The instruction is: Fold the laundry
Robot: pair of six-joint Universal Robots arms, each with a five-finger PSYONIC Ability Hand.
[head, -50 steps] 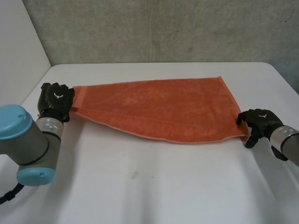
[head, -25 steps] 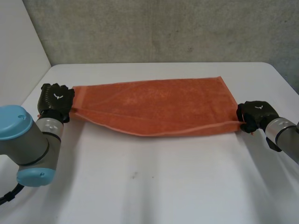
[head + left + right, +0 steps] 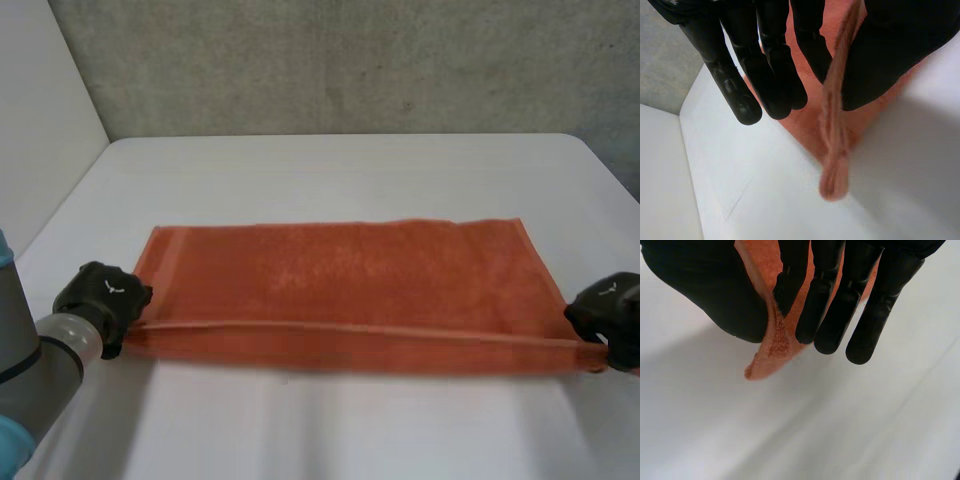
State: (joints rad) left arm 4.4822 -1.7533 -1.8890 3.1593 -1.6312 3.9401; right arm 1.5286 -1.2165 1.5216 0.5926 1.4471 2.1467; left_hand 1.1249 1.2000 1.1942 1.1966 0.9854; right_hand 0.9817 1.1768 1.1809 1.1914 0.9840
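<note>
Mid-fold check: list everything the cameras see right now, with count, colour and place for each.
towel: one, orange, spread widthwise across the table, its two near corners held by the hands
table: one, white, under the towel
wall: one, grey concrete, behind the table's far edge
side panel: one, white, along the table's left side
left arm: one, grey, reaching in at the near left
left hand: one, black, pinching the towel's near left corner between thumb and fingers
right hand: one, black, pinching the towel's near right corner between thumb and fingers
</note>
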